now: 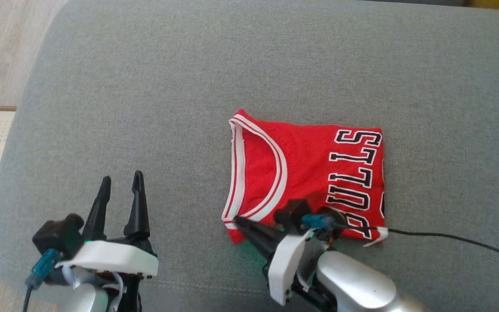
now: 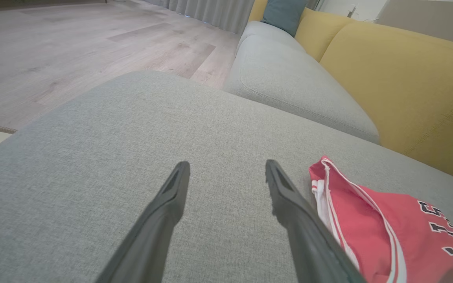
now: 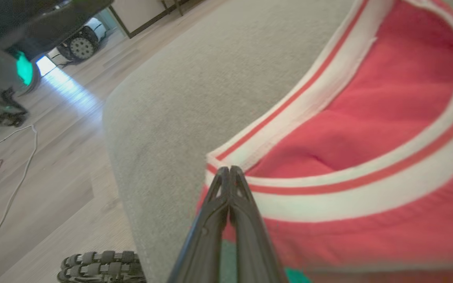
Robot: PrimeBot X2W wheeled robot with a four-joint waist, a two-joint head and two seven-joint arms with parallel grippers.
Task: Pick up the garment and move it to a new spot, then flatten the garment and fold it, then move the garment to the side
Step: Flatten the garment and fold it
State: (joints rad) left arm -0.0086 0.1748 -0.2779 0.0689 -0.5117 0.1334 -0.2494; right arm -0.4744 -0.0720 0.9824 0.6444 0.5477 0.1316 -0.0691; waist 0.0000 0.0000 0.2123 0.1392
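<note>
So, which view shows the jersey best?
The head view: almost the whole folded jersey lies on the sofa, lettering readable. The left wrist view shows one end; the right wrist view, blurred trim close up.

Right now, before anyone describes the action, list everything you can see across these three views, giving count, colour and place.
near seat cushion: one, grey, before the robot
jersey: one, red with white trim and black lettering, folded on the near seat cushion
far seat cushion: one, grey, beyond the near one
backrest cushions: two, yellow, behind the seat cushions
pillow: one, teal, against the far backrest cushion
floor: one, pale wood, left of the seat cushions
cable: one, black, trailing right across the near seat cushion
left gripper: one, dark, open, over bare cushion left of the jersey
right gripper: one, dark, shut, tips at the jersey's near left corner
</note>
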